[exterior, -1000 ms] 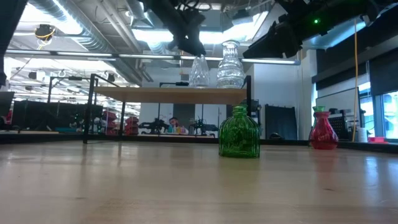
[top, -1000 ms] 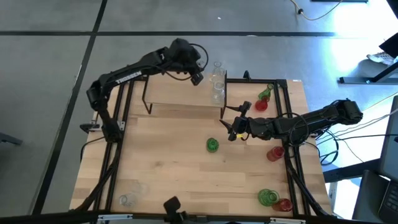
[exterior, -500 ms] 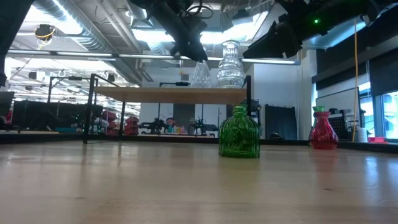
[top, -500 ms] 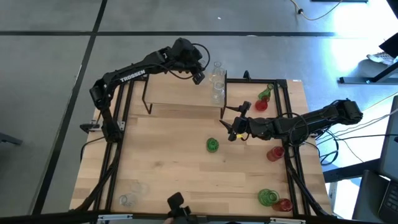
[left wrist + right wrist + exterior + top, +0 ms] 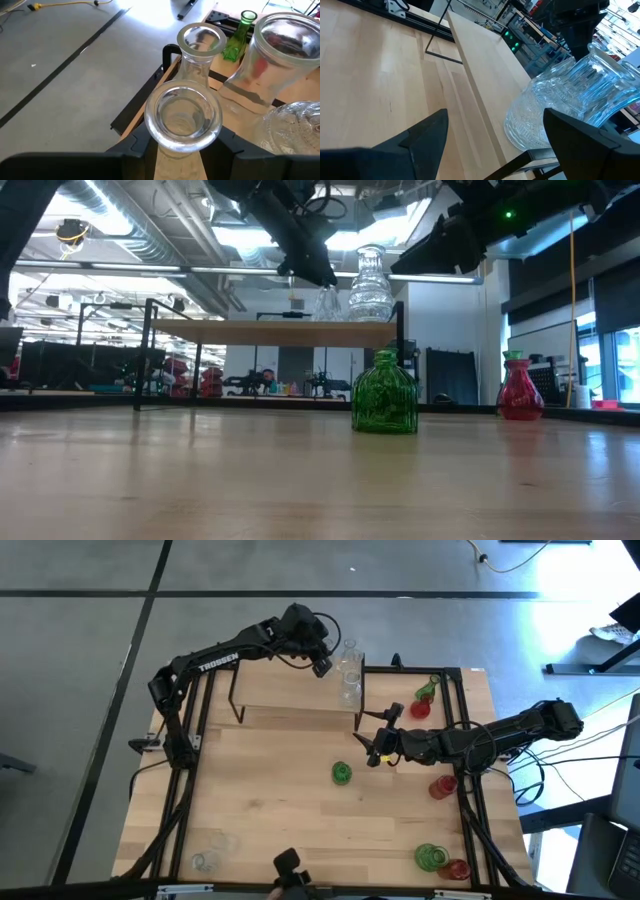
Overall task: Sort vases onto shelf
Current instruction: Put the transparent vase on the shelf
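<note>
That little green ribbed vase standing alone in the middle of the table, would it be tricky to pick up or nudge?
Probably a bit. The green vase looks like ribbed glass, so the fingers may slip and a knock could chip it. Its squat, wide body sits flat on the table, so a low push would likely slide it rather than tip it. Tipped over, its round body could roll.

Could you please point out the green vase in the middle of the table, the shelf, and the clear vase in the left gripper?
green vase point(image 5: 385, 392), low view, ribbed body
shelf point(image 5: 290, 692), high view, bare board top
clear vase point(image 5: 183, 116), left wrist view, rim
</note>
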Robot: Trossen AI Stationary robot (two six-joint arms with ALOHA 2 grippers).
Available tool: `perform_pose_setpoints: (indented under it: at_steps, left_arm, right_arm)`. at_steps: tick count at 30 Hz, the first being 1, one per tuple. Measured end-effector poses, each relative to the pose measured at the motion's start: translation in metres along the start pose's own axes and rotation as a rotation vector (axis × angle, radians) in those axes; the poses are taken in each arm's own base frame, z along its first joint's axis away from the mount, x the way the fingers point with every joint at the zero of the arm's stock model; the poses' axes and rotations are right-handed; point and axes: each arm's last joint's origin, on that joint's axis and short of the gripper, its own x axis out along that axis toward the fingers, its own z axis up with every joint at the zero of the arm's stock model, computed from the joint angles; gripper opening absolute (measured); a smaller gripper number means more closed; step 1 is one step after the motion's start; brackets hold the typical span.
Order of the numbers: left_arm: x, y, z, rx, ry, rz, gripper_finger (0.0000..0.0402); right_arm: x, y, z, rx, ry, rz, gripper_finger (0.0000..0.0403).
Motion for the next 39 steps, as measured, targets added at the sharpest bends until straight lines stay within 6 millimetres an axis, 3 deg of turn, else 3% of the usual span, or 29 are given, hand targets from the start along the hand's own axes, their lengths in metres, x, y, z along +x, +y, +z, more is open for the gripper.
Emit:
perform_pose_setpoints:
  at_steps: [10, 21, 33, 39]
  left_arm:
    - [0.003, 0.0, 0.001, -0.001, -0.012, 0.0, 0.0114]
    - [0.003, 0.0, 0.002, 0.0, -0.021, 0.0, 0.0167]
    - [-0.033, -0.006, 0.018, 0.016, -0.08, -0.015, 0.017]
    - [-0.035, -0.004, 0.018, 0.013, -0.073, 0.012, 0.017]
  right_arm:
    - [0.0, 0.0, 0.0, 0.002, -0.001, 0.0, 0.0316]
    - [0.0, 0.0, 0.0, 0.004, -0.001, 0.0, 0.0316]
    - [0.0, 0.0, 0.0, 0.003, 0.0, 0.0, 0.0316]
    - [0.0, 0.0, 0.0, 0.021, 0.0, 0.0, 0.0316]
